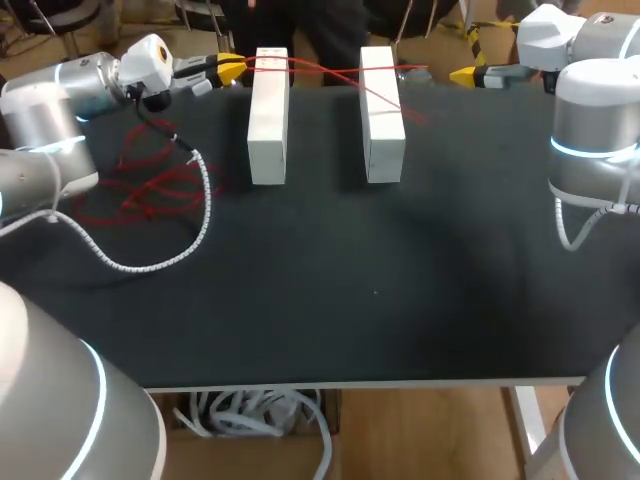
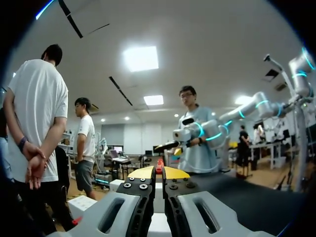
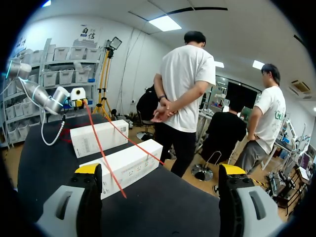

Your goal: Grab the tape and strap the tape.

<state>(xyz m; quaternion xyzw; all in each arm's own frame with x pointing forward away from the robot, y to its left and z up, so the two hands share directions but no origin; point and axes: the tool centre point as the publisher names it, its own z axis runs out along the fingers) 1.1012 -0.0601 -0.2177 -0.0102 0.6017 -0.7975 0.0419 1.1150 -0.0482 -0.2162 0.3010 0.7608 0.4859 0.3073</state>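
Observation:
A thin red tape (image 1: 330, 75) runs from my left gripper (image 1: 228, 70) over the tops of two white boxes, the left box (image 1: 268, 120) and the right box (image 1: 382, 115). Its free end lies on the table just past the right box. My left gripper (image 2: 158, 173) is shut on the red tape (image 2: 159, 165), which pokes out between its yellow tips. More red tape (image 1: 150, 185) lies in loose loops at the table's left. My right gripper (image 1: 462, 75) hovers at the far edge, right of the boxes. In the right wrist view it (image 3: 160, 170) stands wide open and empty, with the boxes (image 3: 123, 165) and tape (image 3: 103, 153) ahead.
The black table (image 1: 380, 300) carries a white coiled cable (image 1: 190, 235) from my left arm, curving beside the tape loops. The two boxes stand parallel with a gap between them.

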